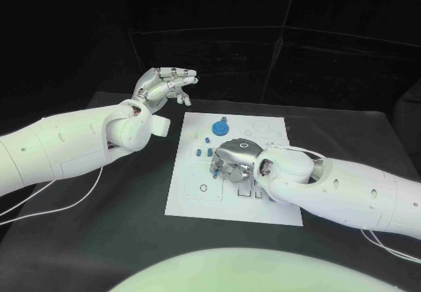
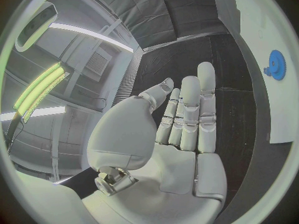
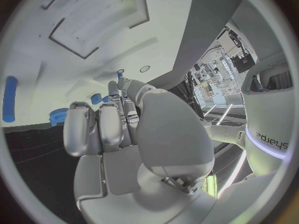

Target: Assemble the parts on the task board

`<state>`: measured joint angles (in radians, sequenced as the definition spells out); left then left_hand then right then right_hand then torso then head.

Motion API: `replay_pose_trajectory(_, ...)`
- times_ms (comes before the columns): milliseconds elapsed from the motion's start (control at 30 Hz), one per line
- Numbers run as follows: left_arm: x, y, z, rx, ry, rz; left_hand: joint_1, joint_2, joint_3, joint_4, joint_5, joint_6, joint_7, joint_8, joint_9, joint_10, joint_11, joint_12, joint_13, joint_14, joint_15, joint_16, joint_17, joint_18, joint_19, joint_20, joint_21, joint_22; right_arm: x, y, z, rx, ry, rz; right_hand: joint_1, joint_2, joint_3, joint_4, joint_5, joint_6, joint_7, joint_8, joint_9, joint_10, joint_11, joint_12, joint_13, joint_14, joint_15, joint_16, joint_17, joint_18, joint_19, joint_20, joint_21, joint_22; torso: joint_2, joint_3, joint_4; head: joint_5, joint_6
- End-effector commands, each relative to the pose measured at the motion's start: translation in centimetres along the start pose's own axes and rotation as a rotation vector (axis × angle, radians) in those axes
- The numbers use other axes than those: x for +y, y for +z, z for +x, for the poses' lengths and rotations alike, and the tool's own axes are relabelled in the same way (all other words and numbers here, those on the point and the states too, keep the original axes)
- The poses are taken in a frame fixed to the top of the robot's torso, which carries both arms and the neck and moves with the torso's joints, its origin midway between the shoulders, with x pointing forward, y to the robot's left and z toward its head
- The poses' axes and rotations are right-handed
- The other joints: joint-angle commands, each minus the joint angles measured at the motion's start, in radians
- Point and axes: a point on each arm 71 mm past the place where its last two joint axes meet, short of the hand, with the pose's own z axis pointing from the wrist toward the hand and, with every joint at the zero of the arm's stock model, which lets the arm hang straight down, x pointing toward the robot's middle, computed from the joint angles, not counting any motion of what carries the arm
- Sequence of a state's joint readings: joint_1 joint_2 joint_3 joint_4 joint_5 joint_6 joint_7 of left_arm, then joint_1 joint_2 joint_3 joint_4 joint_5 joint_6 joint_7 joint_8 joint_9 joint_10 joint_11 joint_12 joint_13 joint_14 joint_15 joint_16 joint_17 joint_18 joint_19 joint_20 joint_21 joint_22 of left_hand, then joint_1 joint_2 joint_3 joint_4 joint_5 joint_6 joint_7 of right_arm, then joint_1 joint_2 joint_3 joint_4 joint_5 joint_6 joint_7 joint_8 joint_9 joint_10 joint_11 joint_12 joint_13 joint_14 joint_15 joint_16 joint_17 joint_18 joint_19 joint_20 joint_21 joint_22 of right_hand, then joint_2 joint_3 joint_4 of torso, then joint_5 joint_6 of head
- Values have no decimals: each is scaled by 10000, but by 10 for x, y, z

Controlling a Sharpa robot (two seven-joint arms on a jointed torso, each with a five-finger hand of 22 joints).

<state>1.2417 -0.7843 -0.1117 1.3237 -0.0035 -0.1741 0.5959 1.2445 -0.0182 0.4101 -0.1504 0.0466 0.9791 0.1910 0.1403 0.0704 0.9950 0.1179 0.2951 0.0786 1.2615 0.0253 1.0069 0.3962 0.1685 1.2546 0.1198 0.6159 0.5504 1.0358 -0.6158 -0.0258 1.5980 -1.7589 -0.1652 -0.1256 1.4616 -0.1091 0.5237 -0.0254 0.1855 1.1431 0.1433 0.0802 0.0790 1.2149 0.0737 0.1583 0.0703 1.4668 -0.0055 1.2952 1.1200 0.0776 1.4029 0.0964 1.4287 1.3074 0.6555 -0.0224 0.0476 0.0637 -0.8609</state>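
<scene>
The white task board (image 1: 194, 182) lies in the middle of the black table. A blue gear (image 1: 220, 128) stands near its far edge, with small blue parts (image 1: 205, 152) just in front of it. My right hand (image 1: 233, 160) is low over the board's middle, fingers curled down toward it. In the right wrist view a small blue part (image 3: 120, 74) sits right at the fingertips (image 3: 127, 84); I cannot tell whether it is pinched. Other blue parts (image 3: 59, 115) stand beside the hand. My left hand (image 1: 167, 85) is raised beyond the board's far left corner, fingers spread and holding nothing. The left wrist view shows the gear (image 2: 277, 64).
Recessed slots (image 1: 250, 193) mark the board's near half beside my right forearm. A thin white cable (image 1: 61, 204) runs across the black table (image 1: 97, 237) on the left. Another cable (image 1: 386, 240) trails at the right.
</scene>
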Motion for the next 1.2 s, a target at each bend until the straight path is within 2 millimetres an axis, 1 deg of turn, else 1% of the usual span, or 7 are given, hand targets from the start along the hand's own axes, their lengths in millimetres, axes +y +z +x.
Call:
replay_pose_trajectory(33, -1, 1, 1, 95, -111, 21, -4, -50, -25, -17, 61, -12, 40, 60, -5, -67, 30, 45, -11, -57, -10, -54, -17, 134, -82, -9, -49, -10, 1, 1, 1, 169, -125, -124, -81, -9, 39, -23, 2, 52, 18, -14, 12, 49, -5, -62, 13, 274, -32, 29, -6, -193, 53, 23, 34, 373, 4, 3, -6, 1, -11)
replay_pose_trajectory(333, 0, 1, 1, 97, -109, -24, -7, -47, -32, -20, 61, -20, 42, 65, -6, -81, 32, 61, -12, -66, -7, -54, -21, 133, -86, -7, -59, -17, 1, 2, 5, 323, -122, -101, -81, -9, 39, -23, 2, 52, 18, -14, 12, 49, -5, -62, 13, 274, -32, 29, -6, -193, 53, 23, 34, 373, 2, 11, -3, 24, -48)
replay_pose_trajectory(400, 0, 1, 1, 99, -110, -30, -7, -47, -32, -20, 61, -20, 42, 65, -6, -81, 32, 61, -12, -66, -7, -54, -21, 133, -86, -7, -59, -17, 0, 2, 6, 342, -147, -81, -96, -7, 37, -28, -3, 58, 18, -12, 14, 58, -5, -61, 16, 272, -31, 25, -16, -193, 53, 24, 35, 374, 1, 5, -7, 21, -56)
replay_pose_trajectory(767, 0, 2, 2, 127, -126, -52, 5, -39, -29, -29, 62, -28, 41, 69, -7, -93, 32, 73, -14, -73, -6, -54, -25, 133, -88, -6, -66, -22, 2, 5, 8, 384, -521, -30, -276, -42, -11, -59, -54, -4, 35, -61, -1, 0, 11, -130, 16, 265, -14, 23, -40, -184, 20, 40, 15, 341, -2, 5, -10, 11, -55)
replay_pose_trajectory(867, 0, 1, 2, 124, -126, -61, 5, -39, -29, -29, 62, -28, 41, 69, -7, -93, 32, 73, -14, -73, -6, -54, -25, 133, -88, -6, -66, -22, 4, 5, 8, 372, -601, -105, -416, -84, -74, -53, -87, -71, 53, -99, -17, -69, 35, -188, 9, 260, 6, 21, -56, -182, 11, 57, 10, 335, 19, 5, -3, 8, -30)
replay_pose_trajectory(1000, 0, 1, 2, 131, -130, -67, 5, -39, -29, -29, 62, -28, 41, 69, -7, -93, 32, 73, -14, -73, -6, -54, -25, 133, -88, -6, -66, -22, 6, 6, 8, 319, -620, -193, -889, -315, -358, 76, -129, -536, 186, -196, -112, -572, 193, -499, -60, 211, 135, -70, -221, -144, -123, 154, -109, 164, -1, -1, 2, 0, -42)
replay_pose_trajectory(1200, 0, 1, 2, 132, -130, -81, 5, -39, -29, -29, 62, -28, 41, 69, -7, -93, 32, 73, -14, -73, -6, -54, -25, 133, -88, -6, -66, -22, 6, 5, 7, 193, -603, -225, -989, -366, -437, 90, -140, -700, 210, -188, -125, -762, 250, -584, -64, 198, 178, -87, -259, -131, -160, 205, -147, 114, -4, 3, -10, 24, -52)
